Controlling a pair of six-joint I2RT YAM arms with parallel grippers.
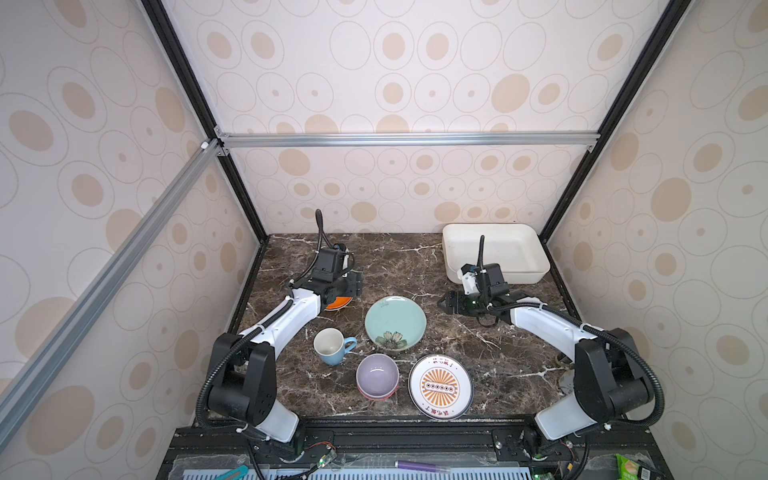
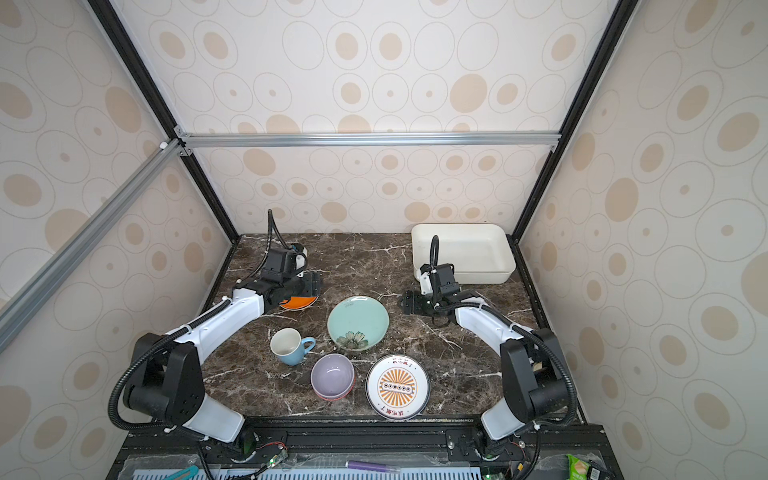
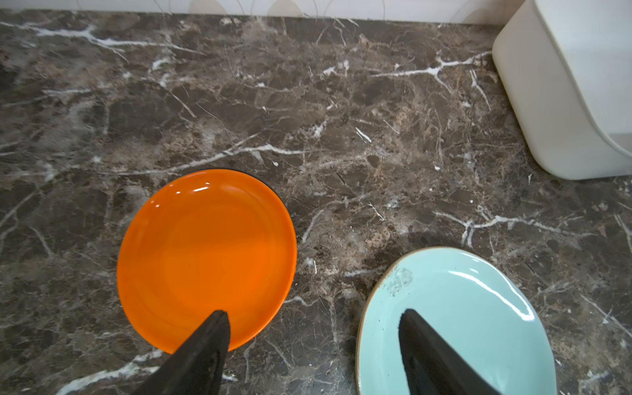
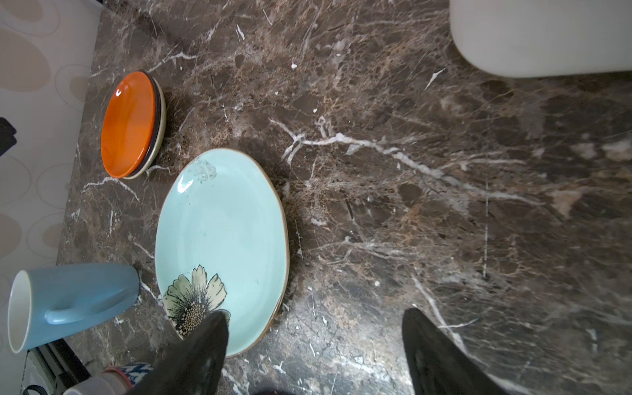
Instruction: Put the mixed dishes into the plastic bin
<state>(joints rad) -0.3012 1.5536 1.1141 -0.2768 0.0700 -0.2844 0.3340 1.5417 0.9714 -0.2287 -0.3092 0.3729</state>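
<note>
An orange plate (image 1: pixel 338 304) (image 3: pixel 205 256) tops a small stack; black and cream rims (image 4: pixel 158 130) show beneath it. My left gripper (image 1: pixel 354 284) (image 3: pixel 313 313) hovers open at its edge, one finger over the orange plate and one over the mint flower plate (image 1: pixel 395 322) (image 4: pixel 222 232). My right gripper (image 1: pixel 443 302) (image 4: pixel 314 313) is open over bare table, between the mint plate and the plastic bin (image 1: pixel 494 277) (image 2: pixel 465 276). Nearer the front stand a blue mug (image 1: pixel 332 345), a lilac bowl (image 1: pixel 377 373) nested in a red-white bowl, and a sunburst plate (image 1: pixel 440 386).
The bin sits in the back right corner against the patterned walls. Black frame posts stand at both back corners. A purple pen (image 1: pixel 419 466) and a green packet (image 1: pixel 627 467) lie on the front rail below the table edge.
</note>
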